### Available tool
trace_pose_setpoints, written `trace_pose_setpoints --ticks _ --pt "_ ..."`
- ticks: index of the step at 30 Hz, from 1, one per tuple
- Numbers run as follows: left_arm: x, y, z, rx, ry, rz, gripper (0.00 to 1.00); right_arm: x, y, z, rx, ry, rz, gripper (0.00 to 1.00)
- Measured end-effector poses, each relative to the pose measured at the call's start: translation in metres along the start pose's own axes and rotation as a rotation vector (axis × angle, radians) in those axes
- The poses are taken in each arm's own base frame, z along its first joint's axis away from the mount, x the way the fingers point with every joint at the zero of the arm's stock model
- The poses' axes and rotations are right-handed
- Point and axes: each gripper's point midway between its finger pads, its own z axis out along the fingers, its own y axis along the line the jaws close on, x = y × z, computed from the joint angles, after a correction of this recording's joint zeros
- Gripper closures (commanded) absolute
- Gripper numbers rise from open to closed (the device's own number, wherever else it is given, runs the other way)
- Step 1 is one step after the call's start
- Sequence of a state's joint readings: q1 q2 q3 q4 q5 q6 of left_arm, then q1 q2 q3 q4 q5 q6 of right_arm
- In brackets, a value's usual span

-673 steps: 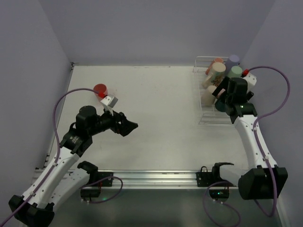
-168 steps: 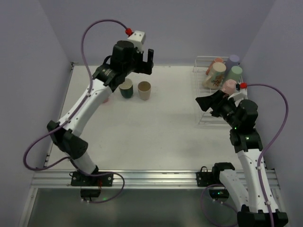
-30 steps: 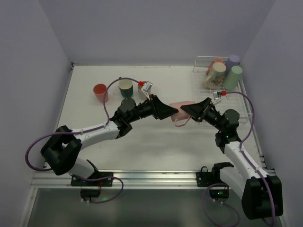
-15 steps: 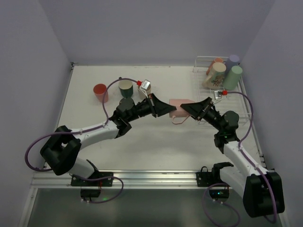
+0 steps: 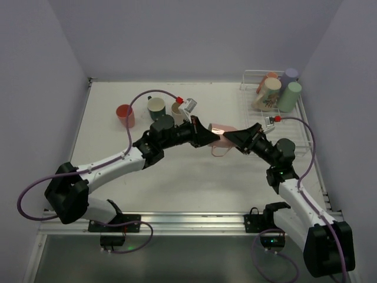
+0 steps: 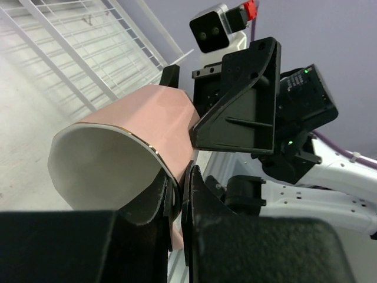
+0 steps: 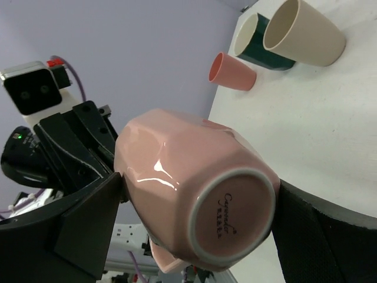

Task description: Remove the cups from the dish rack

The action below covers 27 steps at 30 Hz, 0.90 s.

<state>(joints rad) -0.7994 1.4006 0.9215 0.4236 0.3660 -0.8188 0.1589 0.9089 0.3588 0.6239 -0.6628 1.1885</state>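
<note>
Hanging in the air over the middle of the table (image 5: 194, 194), well apart from the dish rack (image 5: 294, 125): the pink mug (image 5: 224, 129), lying on its side between the two grippers. Pointing its mouth toward the left gripper (image 6: 178, 194) and its base toward the right gripper (image 7: 198, 188). Long axis running nearly level across the table, from left to right, with the handle hanging toward the near edge.

Pinching the mug's wall at the rim with the left fingers, one inside the mouth and one outside, pressed tight on it. Standing wide apart on both sides of the base with the right jaws, not visibly pressing on the mug.

Differing from one second ago: then gripping from the right, with the left jaws only spread around the rim. Now clamping from the left and spreading on the right.

Standing at the far left of the table: a red cup (image 5: 124, 113), a dark green cup (image 5: 156, 107) and a tan cup (image 5: 177, 108). Remaining in the rack as a second ago: a cream cup (image 5: 268, 93), a light green cup (image 5: 290, 95), a lavender cup (image 5: 291, 73) and a salmon cup (image 5: 271, 76).

Showing on the mug's base: a cursive word starting with C and a smaller line under it, both too blurred for sure reading.
</note>
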Motion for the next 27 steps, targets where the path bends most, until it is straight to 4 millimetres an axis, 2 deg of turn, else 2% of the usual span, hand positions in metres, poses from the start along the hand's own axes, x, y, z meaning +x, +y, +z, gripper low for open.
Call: trace_pose_setpoints --ticks 7,11,12,14,16,19,23,27 --pt "-0.011 -0.001 0.014 -0.090 0.076 0.121 1.00 -0.016 0.001 -0.010 0.092 -0.104 -0.060 0.01" --pt "-0.020 0.007 0.032 -0.147 0.111 0.163 1.00 -0.023 -0.010 -0.020 0.175 -0.153 -0.127 0.01" --pt "-0.025 0.017 0.038 -0.199 0.103 0.195 1.00 -0.018 -0.013 -0.022 0.189 -0.135 -0.144 0.01" --pt "-0.035 0.050 0.042 -0.320 0.083 0.229 1.00 -0.012 -0.013 -0.025 0.195 -0.113 -0.183 0.01" --pt "-0.036 0.080 0.040 -0.399 0.087 0.238 1.00 -0.010 -0.013 -0.026 0.193 -0.105 -0.209 0.01" --pt "-0.023 0.099 0.035 -0.428 0.116 0.211 1.00 -0.008 -0.015 -0.021 0.182 -0.080 -0.212 0.01" --pt "-0.003 0.096 0.036 -0.395 0.162 0.170 1.00 -0.006 -0.025 -0.015 0.200 -0.044 -0.187 0.01" --pt "-0.011 0.088 0.044 -0.406 0.185 0.193 1.00 -0.008 -0.013 -0.018 0.171 -0.059 -0.222 0.01"
